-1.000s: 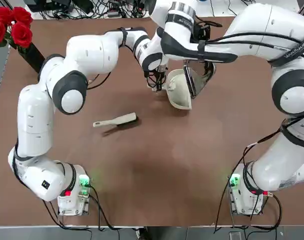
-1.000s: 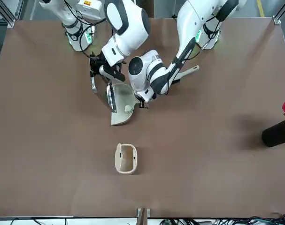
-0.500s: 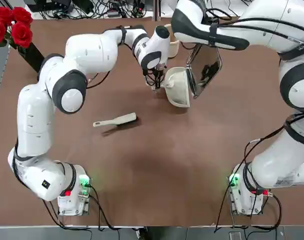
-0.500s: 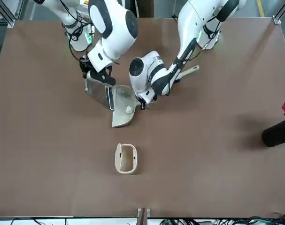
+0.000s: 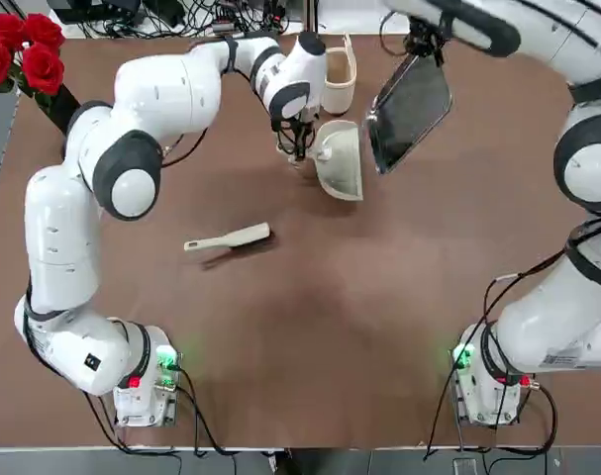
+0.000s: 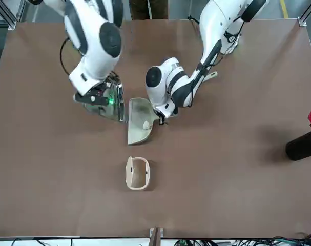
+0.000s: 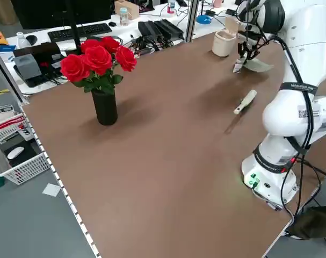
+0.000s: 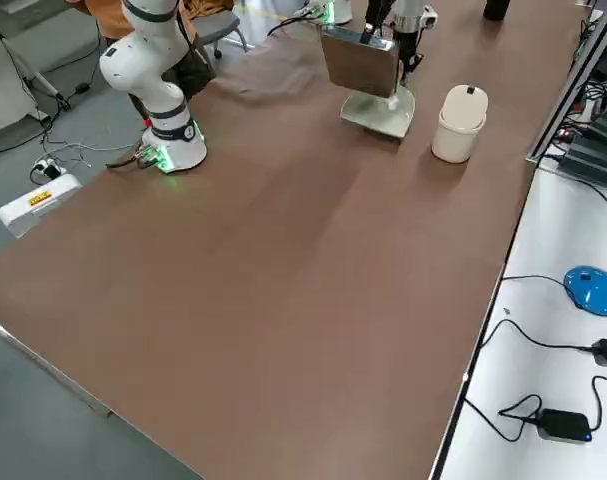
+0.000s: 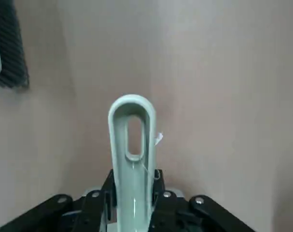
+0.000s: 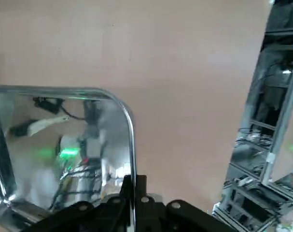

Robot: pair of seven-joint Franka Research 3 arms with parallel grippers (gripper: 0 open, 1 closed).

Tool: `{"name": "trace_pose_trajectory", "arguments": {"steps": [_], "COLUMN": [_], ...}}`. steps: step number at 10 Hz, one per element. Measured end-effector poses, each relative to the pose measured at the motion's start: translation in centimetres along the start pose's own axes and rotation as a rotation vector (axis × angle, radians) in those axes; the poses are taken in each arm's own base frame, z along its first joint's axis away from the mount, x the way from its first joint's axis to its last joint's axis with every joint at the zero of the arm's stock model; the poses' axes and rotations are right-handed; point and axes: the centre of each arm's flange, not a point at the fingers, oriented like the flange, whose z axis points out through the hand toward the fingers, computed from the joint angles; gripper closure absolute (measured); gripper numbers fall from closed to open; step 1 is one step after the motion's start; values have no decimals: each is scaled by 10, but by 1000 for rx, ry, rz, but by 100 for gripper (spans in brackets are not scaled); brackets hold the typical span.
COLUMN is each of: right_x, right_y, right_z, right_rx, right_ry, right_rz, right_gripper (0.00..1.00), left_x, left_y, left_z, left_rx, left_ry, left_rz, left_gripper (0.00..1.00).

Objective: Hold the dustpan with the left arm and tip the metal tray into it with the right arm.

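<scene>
Dustpan [image 5: 342, 166] is seen from overhead with its flat mouth turned toward the robot's right side, its handle at the left gripper [image 5: 298, 148]; the metal tray [image 5: 411, 111] is held tilted beside that mouth by the right gripper [image 5: 426, 47], its long axis slanting. A brush [image 5: 243, 236] is laid on the brown table [image 5: 280, 336]. In the front view, a cream bin [image 6: 138, 173] and a person's legs [image 6: 148, 9] are shown. In the left side view, red roses [image 7: 98, 62] are seen. In the wrist views, the dustpan's handle is clamped by the left fingers, the tray's rim by the right.
</scene>
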Motion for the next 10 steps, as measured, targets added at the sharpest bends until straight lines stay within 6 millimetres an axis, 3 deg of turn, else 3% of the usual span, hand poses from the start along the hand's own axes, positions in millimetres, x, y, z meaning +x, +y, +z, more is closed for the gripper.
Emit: {"name": "trace_pose_trajectory", "arguments": {"steps": [2, 6, 8, 10], "right_x": [18, 35, 43, 42], "right_y": [39, 122, 162, 188], "right_z": [6, 16, 37, 68], "right_rx": [86, 300, 403, 463], "right_ry": [-7, 3, -7, -22], "right_rz": [37, 44, 50, 61], "right_gripper": [95, 95, 95, 95], "left_x": [22, 82, 119, 152], "left_y": [12, 43, 65, 81], "left_z": [-11, -37, -53, -66], "left_rx": [17, 101, 117, 125], "left_ry": [36, 53, 27, 20], "left_rz": [18, 48, 33, 12], "left_gripper": [67, 67, 67, 67]}}
